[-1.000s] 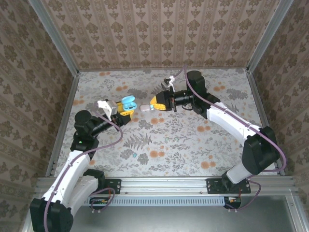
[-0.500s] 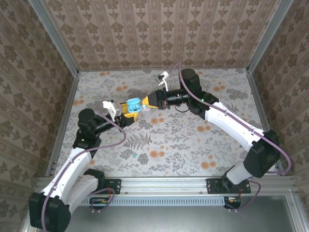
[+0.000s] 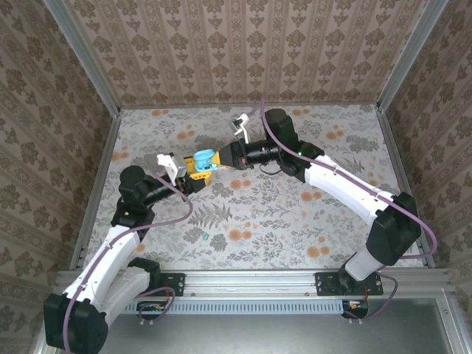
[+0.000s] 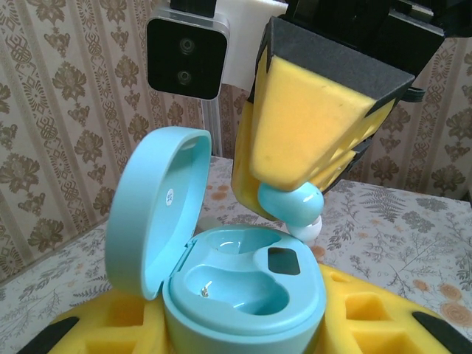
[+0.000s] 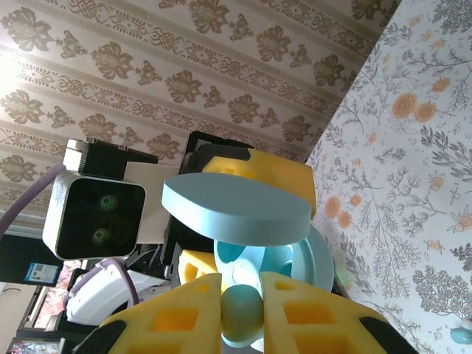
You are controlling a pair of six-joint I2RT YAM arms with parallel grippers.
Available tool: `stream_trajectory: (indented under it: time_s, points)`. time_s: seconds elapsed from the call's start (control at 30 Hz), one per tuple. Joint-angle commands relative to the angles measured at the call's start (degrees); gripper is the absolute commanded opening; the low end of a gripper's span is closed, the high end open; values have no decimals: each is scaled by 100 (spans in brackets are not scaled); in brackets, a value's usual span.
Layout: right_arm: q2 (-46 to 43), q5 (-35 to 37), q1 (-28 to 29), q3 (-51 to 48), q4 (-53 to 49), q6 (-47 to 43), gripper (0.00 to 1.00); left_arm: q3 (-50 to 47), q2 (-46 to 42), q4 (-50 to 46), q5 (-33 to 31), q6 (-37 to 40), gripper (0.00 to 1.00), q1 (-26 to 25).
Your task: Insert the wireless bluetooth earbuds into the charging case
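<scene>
Earbuds are in two places on my screens. Nearest to the arm bases, a loose teal earbud [image 3: 219, 242] lies on the flowered table [image 3: 295, 214], with a small paler piece just beside it that is too small for me to identify. Farther in, the left gripper [image 3: 193, 168] is raised above the table, and its yellow pads are closed on both sides of the charging case [image 4: 243, 295], so the case is gripped low on its body. This case is pale blue and rounded. Its lid [image 4: 158, 206] stands open, hinged up on the left side in the left wrist view, and two hollow seats are visible inside the body. Just above the far rim of the case I see the held earbud [image 4: 291, 206], teal with a white tip that points down toward the case. I cannot tell if the tip touches the rim, but the earbud is not seated in either hollow. The right gripper [image 3: 220, 157] comes from the far right, and its two yellow fingers [image 4: 310, 140] are closed together on this earbud, which sits pinched between the tips in the right wrist view. Behind everything is the patterned back wall [image 3: 243, 51].
</scene>
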Motion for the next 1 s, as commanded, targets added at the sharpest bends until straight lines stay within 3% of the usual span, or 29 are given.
stream_trajectory:
  time_s: [0.0,0.27,0.97]
  points:
    - [38,170,27,201,46,-104,19,192,-80,181,57,-23,36,-48]
    - [103,94,27,224,383,173,18,208,-62,122,56,16,36,-46]
    - [231,377,61,352,36,-81,18,235,-62,219,49,-68,36,-50]
